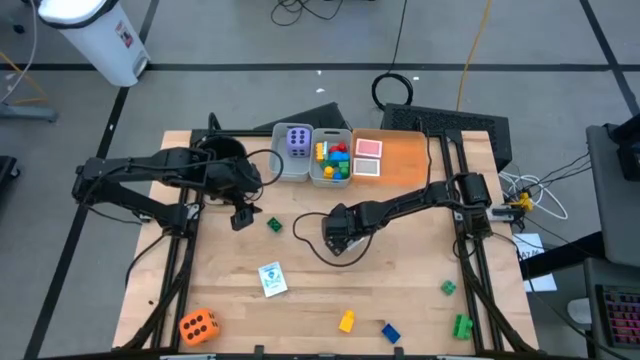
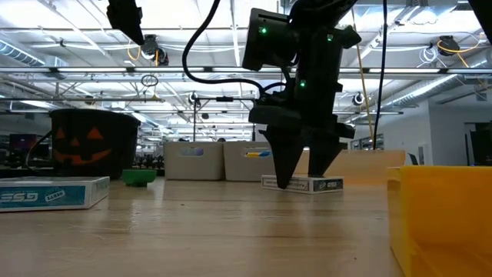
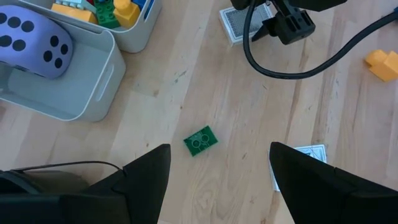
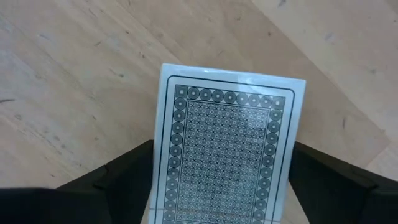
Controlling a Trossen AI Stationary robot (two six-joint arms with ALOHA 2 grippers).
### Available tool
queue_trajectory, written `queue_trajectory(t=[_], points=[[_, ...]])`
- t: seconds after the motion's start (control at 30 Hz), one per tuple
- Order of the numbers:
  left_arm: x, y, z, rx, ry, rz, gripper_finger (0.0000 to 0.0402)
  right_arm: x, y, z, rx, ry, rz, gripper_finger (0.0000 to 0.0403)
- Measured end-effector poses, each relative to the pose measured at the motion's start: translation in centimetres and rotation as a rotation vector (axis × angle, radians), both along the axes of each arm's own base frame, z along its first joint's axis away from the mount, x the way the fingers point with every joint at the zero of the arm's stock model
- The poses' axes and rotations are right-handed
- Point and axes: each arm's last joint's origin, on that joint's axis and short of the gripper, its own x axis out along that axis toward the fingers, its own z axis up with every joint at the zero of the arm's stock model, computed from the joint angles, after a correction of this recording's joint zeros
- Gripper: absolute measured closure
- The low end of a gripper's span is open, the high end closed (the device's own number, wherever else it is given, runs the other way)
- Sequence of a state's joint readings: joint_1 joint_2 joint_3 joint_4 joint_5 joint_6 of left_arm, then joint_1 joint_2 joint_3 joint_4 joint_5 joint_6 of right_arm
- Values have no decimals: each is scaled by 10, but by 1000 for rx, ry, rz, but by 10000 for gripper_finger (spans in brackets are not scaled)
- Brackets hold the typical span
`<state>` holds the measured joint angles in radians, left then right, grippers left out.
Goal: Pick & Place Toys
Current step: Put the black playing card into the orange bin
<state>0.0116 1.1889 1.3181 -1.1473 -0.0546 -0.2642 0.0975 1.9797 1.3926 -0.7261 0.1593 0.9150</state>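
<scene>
My right gripper (image 1: 340,236) stands low over a card pack (image 4: 224,155) with a patterned back, which lies flat on the table near its middle. The open fingers point down, one on each long side of the pack. My left gripper (image 1: 242,214) hangs open, high above the table's left half, over a small green brick (image 3: 200,140) lying on the wood. A purple die (image 1: 298,140) sits in one grey bin, and several bricks (image 1: 334,160) sit in the bin beside it. My right gripper comes down from above, one finger (image 4: 124,171) beside each long side of the card pack (image 2: 304,184). I cannot tell whether the fingers touch it. The pack rests flat on the table.
Loose on the table lie another card (image 1: 272,279) pack, an orange die (image 1: 198,325), a yellow brick (image 1: 346,321), a blue brick (image 1: 390,332) and two green bricks (image 1: 449,288) near the right edge. An orange tray (image 1: 405,160) at the back holds two cards.
</scene>
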Motion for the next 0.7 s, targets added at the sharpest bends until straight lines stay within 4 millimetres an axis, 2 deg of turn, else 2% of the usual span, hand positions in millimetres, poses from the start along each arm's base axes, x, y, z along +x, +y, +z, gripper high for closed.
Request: queue_trajectory(t=[0.47, 0.7], points=[[0, 0, 0, 0, 0, 0, 119, 0, -2, 3, 1, -9, 12, 90], [0, 0, 0, 1, 1, 0, 119, -1, -4, 15, 2, -49, 22, 89]])
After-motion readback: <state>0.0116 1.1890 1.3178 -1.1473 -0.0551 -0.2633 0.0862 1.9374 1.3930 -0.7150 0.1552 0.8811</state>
